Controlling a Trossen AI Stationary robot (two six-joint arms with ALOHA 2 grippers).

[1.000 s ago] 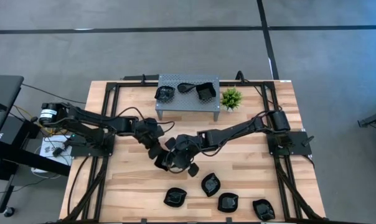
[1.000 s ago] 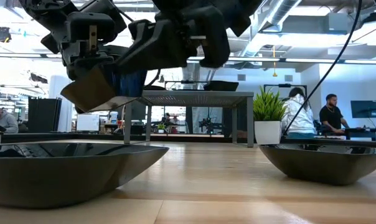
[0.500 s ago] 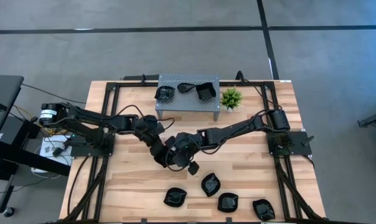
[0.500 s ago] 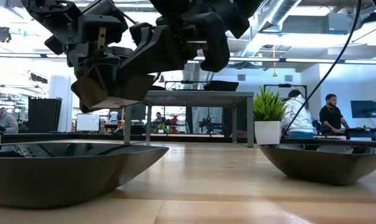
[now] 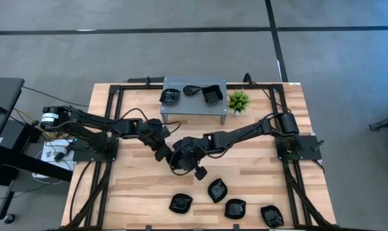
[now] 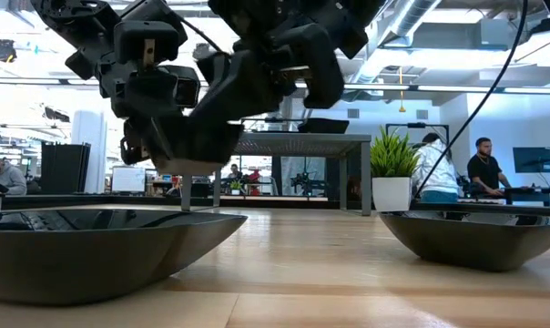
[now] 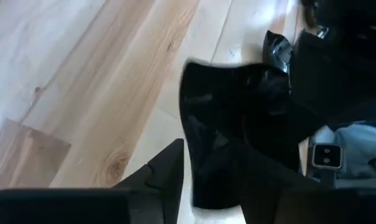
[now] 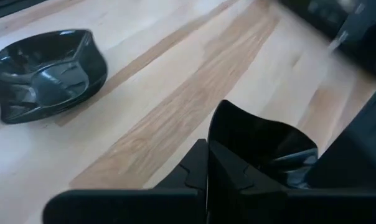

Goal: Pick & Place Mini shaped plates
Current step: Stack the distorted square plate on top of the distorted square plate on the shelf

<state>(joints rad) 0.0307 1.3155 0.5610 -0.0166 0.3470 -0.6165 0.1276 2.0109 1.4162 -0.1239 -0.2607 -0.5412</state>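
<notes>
Glossy black wavy-edged plate (image 8: 263, 149) pinched by the closed right gripper (image 5: 179, 158) above mid-table, left gripper (image 5: 164, 153) parted just beside it, four more black plates (image 5: 226, 202) lying well beyond, nearer the front edge.

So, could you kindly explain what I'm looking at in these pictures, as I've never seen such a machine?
It is a robot with two dark arms bolted to a wooden table; each arm ends in a two-finger gripper. One picture looks straight down from above, one looks level across the tabletop, and two come from cameras on the arms' wrists. The left gripper and the right gripper meet in mid-table around one small glossy black plate, and the right gripper is shut on it. Four more plates lie along the table's front edge. At the back are a grey metal stand carrying two dark dishes and a dark spoon-like scoop, and a small green plant.
</notes>
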